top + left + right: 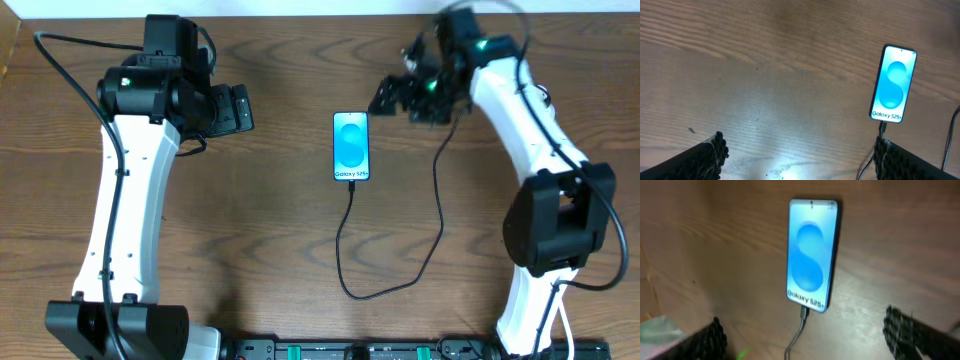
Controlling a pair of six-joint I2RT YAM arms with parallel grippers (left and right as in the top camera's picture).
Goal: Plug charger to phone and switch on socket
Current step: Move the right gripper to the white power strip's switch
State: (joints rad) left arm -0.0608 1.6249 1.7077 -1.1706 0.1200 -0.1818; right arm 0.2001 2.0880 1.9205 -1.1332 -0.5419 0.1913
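Left gripper [238, 108] first: it is released, sitting in the upper left part of the overhead view, with its tips turned toward the middle of the frame and well apart from the phone [351, 147]. In the left wrist view its fingers [705, 160] sit at the two lower corners, spread wide, with the wooden table [250, 230] and part of the black cable between them.

My right gripper [385, 97] is released too. In the overhead view it is just right of the phone's top end, near it but not touching. In the right wrist view both dark fingers [905, 330] stand far apart at the bottom of the frame and grasp nothing.

The phone lies flat at the upper centre of the overhead view. Its screen glows blue with "Galaxy S25+" along its lower edge.

The charger [345, 250] is seated in the phone's bottom edge; both wrist views show the small connector tip pushed into the port. From there the thin black cable runs down the frame, curls round near the bottom centre, and climbs on the right toward my right arm. I lose it there and cannot tell where its plug end sits.

A pale blurred shape [655, 330] shows at the lower left of the right wrist view, too soft to identify.
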